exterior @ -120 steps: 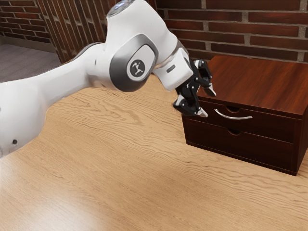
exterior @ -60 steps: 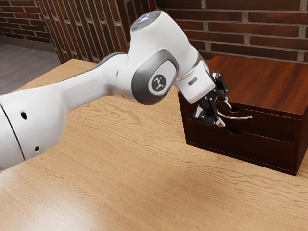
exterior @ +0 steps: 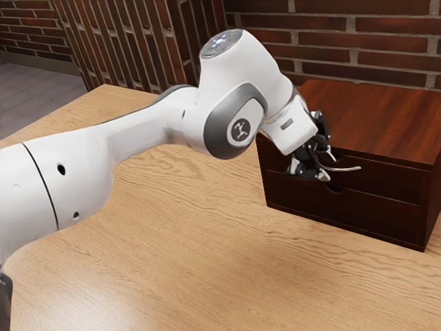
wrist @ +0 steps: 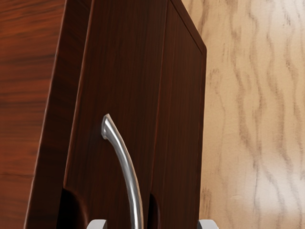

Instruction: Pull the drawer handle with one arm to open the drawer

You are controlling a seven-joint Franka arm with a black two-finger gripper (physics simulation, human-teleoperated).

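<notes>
A dark wooden cabinet (exterior: 372, 117) stands on the table at the exterior view's right. Its upper drawer (exterior: 389, 181) carries a curved silver handle (exterior: 344, 167) and sits flush with the cabinet front. My black gripper (exterior: 322, 165) is at the handle's end nearer the arm, open, one finger above the bar and one below. In the wrist view the handle (wrist: 125, 162) runs down between my two fingertips (wrist: 97, 223), with a gap to each. My hand hides that end of the handle in the exterior view.
A lower drawer (exterior: 358, 212) with a finger notch and no handle sits under the upper one. The light wooden table (exterior: 207, 262) spreads wide in front of the cabinet. A brick wall (exterior: 358, 34) stands behind.
The arm has swung toward the exterior view's right and reached the cabinet front. The gripper went from beside the cabinet's corner to straddling the handle. The drawer has not moved.
</notes>
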